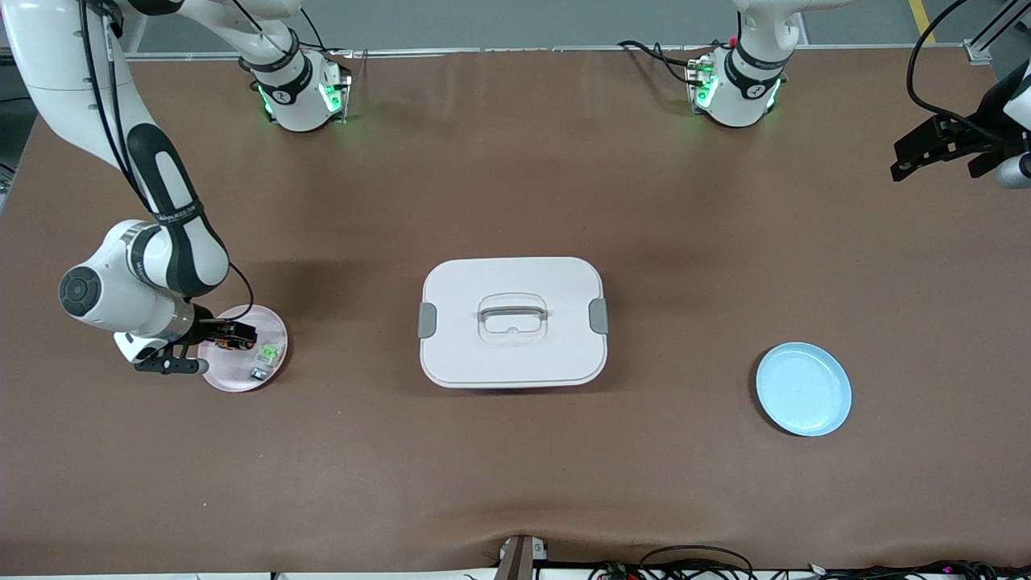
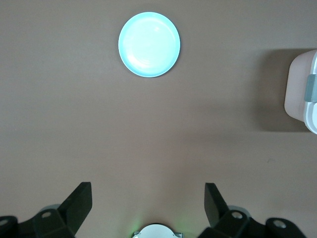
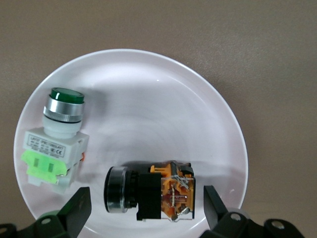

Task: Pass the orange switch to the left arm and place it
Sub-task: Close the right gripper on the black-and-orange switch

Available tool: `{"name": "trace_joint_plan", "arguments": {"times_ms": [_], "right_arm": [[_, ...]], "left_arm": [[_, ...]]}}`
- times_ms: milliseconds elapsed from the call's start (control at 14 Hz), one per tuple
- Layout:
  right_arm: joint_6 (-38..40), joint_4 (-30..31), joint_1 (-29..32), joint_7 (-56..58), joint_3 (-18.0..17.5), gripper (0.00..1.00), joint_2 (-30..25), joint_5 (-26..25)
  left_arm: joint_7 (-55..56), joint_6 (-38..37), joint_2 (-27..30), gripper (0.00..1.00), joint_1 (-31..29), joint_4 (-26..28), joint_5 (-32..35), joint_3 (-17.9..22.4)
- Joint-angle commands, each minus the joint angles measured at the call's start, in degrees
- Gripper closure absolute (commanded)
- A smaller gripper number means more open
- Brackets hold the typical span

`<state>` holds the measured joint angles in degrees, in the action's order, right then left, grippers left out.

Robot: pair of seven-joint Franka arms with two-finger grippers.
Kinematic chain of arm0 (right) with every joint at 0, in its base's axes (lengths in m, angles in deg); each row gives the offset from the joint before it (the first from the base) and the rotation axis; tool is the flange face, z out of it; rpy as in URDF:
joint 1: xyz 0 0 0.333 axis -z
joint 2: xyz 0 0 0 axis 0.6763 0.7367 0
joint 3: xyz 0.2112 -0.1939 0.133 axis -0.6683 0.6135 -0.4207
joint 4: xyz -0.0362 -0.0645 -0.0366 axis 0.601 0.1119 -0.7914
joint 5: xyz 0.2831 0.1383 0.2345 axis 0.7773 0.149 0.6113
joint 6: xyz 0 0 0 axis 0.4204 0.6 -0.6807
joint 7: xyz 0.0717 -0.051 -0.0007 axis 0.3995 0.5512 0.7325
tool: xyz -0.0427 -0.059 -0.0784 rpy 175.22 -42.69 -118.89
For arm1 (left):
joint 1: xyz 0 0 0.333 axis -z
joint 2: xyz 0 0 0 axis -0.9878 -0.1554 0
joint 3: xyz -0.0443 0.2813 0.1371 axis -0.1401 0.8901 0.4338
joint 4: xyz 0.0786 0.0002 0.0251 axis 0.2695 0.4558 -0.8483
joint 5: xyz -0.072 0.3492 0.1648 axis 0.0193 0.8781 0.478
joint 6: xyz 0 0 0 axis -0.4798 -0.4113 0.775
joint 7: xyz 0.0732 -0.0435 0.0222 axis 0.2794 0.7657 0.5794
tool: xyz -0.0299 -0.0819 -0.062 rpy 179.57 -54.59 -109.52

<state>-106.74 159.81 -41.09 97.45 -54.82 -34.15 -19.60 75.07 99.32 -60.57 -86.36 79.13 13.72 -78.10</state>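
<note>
Mid-surface block: you've got the box (image 1: 512, 322) sitting between pink plate (image 1: 270, 370) and blue plate (image 1: 803, 389).
Open lanes: bare surface (image 1: 515, 475) nearer the front cam than the box, also betw. box and arm bases.
Pink plate: green switch (image 3: 55, 141) just beside orange switch (image 3: 151, 194), tight room for you there.
Blue plate: nothing on it.

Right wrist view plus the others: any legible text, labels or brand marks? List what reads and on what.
Nothing reads cleanly.
Green switch: white label on its body, several lines of small print, too blurred to read.
Orange switch: no text visible.
Right arm: dark lettering on the black band of the forearm, too small to read.
Box, pink plate, blue plate: no markings.
</note>
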Motion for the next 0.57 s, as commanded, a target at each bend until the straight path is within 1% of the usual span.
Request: {"name": "trace_joint_plan", "arguments": {"times_ms": [0,501], "right_arm": [[-0.8,-0.2,0.5,1.3,-0.4,0.0,0.4,1.3],[-1.6,-0.2,0.6,1.3,-0.4,0.01,1.1,1.3]], "left_arm": [[-0.4,-0.2,1.8,0.0,-0.2,1.7,0.3,-0.3],[-0.4,-0.3,2.4,0.0,-0.2,2.6,0.3,-0.5]]}}
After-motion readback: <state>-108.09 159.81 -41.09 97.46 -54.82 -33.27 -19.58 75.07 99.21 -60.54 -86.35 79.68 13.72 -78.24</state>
